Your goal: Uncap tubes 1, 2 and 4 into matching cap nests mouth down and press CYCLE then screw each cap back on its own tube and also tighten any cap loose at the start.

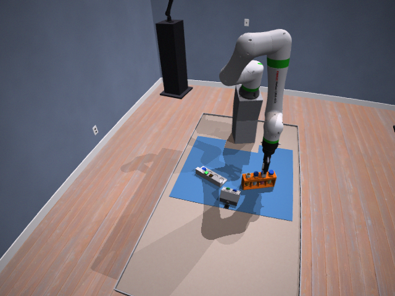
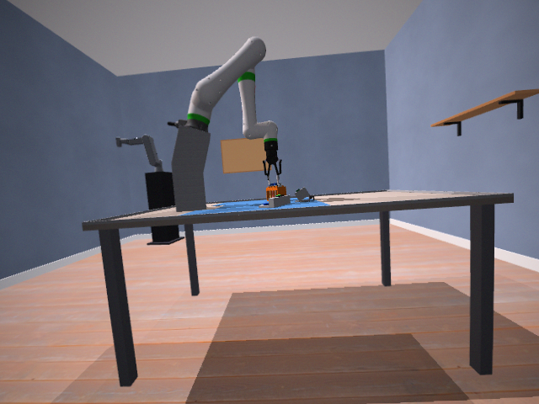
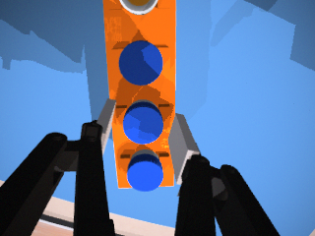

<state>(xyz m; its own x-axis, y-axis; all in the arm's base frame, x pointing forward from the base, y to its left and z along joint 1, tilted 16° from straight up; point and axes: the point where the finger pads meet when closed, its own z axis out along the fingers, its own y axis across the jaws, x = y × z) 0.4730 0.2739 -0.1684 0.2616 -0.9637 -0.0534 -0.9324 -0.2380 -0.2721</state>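
The orange decapping station (image 1: pixel 258 184) (image 2: pixel 280 189) (image 3: pixel 167 59) holds four tubes in a row. In the wrist view three blue caps sit on tubes: a far cap (image 3: pixel 141 62), a middle cap (image 3: pixel 143 123) and a near cap (image 3: pixel 145 170). The farthest tube (image 3: pixel 138 2) (image 1: pixel 248 175) has no cap. My gripper (image 1: pixel 264 172) (image 2: pixel 273 180) (image 3: pixel 143 120) is open. Its pads stand on either side of the middle cap with a gap on each side. The white cap tray (image 1: pixel 216 180) (image 2: pixel 278 200) holds one blue cap (image 1: pixel 203 168) at its far end; a green light (image 1: pixel 206 172) glows beside it.
The small sloping desk (image 1: pixel 230 198) (image 2: pixel 302 193) with the green key (image 1: pixel 228 188) and the blue key (image 1: pixel 235 191) stands beside the station, on the blue mat (image 1: pixel 274 203) (image 3: pixel 256 123). The arm's grey pedestal (image 1: pixel 245 121) stands behind.
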